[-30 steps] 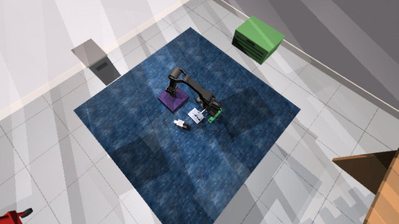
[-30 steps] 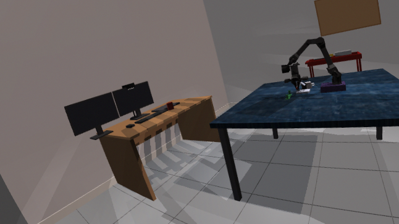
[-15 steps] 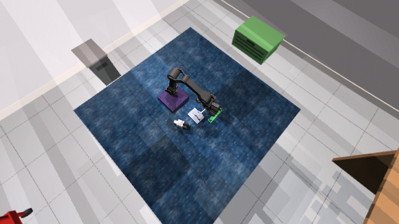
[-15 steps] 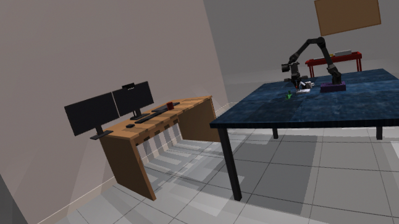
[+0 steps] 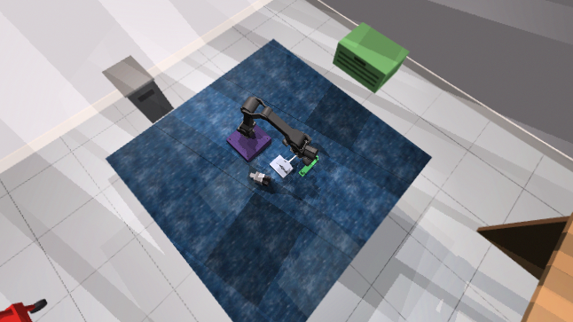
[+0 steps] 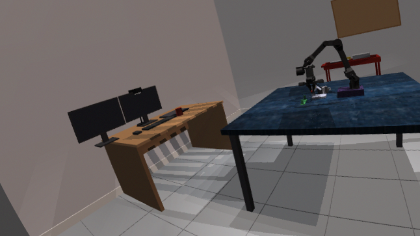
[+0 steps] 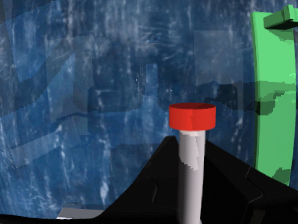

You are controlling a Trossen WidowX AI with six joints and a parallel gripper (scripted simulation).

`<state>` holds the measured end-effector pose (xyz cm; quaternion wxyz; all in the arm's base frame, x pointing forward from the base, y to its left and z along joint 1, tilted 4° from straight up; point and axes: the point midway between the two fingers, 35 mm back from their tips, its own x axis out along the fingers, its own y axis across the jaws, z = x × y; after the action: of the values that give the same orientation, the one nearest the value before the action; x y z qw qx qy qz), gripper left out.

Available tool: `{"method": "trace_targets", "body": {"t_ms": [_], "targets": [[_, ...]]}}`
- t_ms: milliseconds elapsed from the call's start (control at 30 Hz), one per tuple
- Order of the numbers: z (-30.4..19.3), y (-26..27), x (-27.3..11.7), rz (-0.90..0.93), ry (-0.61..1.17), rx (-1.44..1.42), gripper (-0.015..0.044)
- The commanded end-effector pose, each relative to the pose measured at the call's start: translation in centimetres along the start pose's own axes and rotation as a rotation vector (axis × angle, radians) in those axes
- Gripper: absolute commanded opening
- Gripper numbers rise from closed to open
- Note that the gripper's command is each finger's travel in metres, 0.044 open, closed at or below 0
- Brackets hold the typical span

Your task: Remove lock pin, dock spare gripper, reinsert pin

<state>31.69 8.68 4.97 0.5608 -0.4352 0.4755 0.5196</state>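
Note:
My gripper point(image 6: 312, 93) point(image 7: 181, 145) is shut on the lock pin point(image 7: 192, 117), a pale rod with a red head. In the wrist view the head stands out past the fingertips. The mount has a white base plate point(image 5: 278, 166) point(image 6: 321, 96); a slanted white part rises from it beside my fingers, and a corner of the plate shows at the wrist view's lower left. How far the pin is out of the socket is hidden. The spare gripper point(image 5: 259, 178) point(image 6: 325, 89), white and dark, lies on the table beside the mount, apart from my gripper.
A green strip point(image 5: 309, 166) point(image 6: 303, 101) point(image 7: 275, 105) with raised ends lies on the blue table point(image 5: 355, 176) point(image 6: 260, 119), close beside my gripper on the side away from the arm's base. The arm's purple base point(image 5: 249, 147) point(image 6: 350, 92) stands behind the mount.

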Motion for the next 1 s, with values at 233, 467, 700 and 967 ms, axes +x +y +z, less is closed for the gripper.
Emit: {"method": "trace_targets", "body": {"t_ms": [233, 467, 700, 967], "targets": [[0.8, 0.0, 0.2, 0.000, -0.001, 0.001, 0.0000], [1.3, 0.0, 0.3, -0.001, 0.001, 0.001, 0.0000], [1.8, 0.0, 0.5, -0.001, 0.002, 0.001, 0.0000], [2.3, 0.0, 0.6, -0.002, 0.003, 0.001, 0.0000]]}}
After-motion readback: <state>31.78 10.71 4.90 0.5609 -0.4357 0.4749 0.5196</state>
